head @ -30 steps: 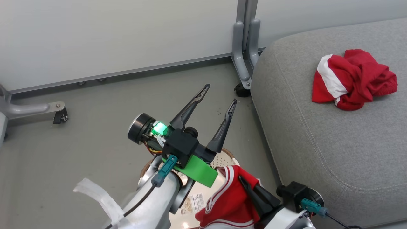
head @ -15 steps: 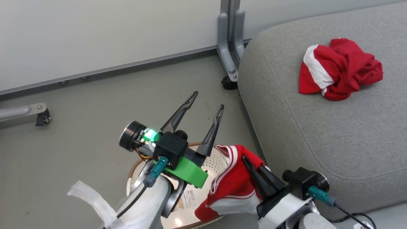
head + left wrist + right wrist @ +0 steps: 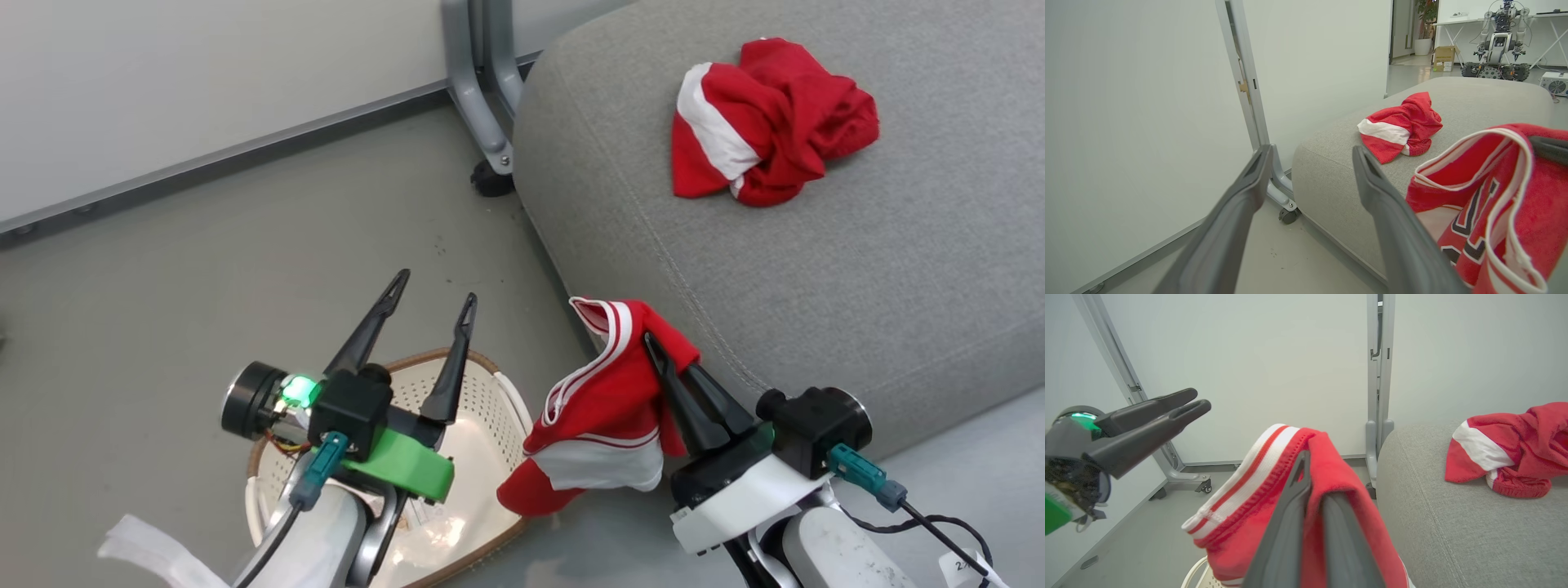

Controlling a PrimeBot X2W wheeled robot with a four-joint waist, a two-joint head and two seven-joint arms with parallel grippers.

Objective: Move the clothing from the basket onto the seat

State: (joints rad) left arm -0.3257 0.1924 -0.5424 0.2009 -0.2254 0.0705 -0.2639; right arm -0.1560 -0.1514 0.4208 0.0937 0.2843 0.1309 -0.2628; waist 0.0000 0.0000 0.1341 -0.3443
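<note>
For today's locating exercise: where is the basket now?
Head view, lower left: the basket sits on the floor beneath the left tool, left of the red garment and the seat.

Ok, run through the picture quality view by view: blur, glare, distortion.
Head view: soft light, sharp; glare inside the basket, and the green lamp on the left gripper looks blown out. Left wrist view: its fingers are blurred up close, the seat behind is sharp, the partition post leans. Right wrist view: the right gripper and held garment are soft; the far-left post slants, wide-angle distortion.

Head camera looks steeply down, basket (image 3: 486, 400) lower left; both wrist cameras low, near-level, all sharing sofa cushion (image 3: 816, 269).
</note>
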